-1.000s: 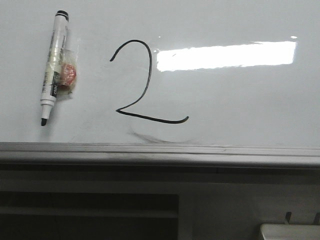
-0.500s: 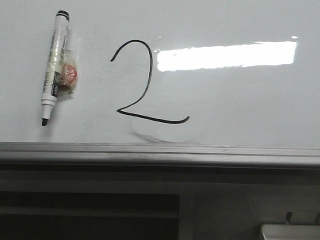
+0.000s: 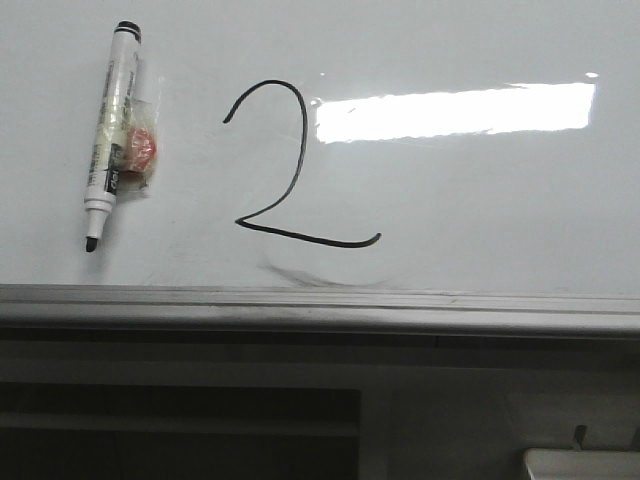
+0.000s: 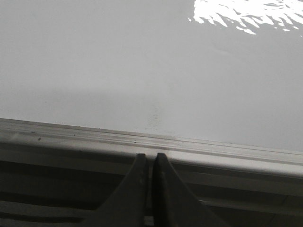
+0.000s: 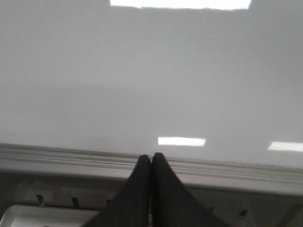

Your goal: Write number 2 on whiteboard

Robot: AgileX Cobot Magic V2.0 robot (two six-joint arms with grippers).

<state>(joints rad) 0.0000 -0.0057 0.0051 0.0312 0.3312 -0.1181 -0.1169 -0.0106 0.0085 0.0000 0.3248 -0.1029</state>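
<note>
Sitting mid whiteboard (image 3: 480,200), number 2 (image 3: 290,170) (near rail), both claws (image 4: 150,161) (image 5: 151,161) pressed together.

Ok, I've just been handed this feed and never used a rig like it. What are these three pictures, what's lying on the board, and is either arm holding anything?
This is a two-armed robot, with a camera looking forward and one on each wrist.

The front view looks over the whiteboard, which has a grey edge rail along its near side. On it is the number 2, drawn in black, with a faint grey smudge just below it. To the left lies a marker, uncapped, tip toward the rail, with a small red-and-clear piece beside its barrel. The bright bar is only a light reflection.

The other two pictures come from the wrists. The dark wedges are the left gripper and the right gripper. Both are shut with nothing between their fingers, sitting near the rail. Neither shows in the front view.
</note>
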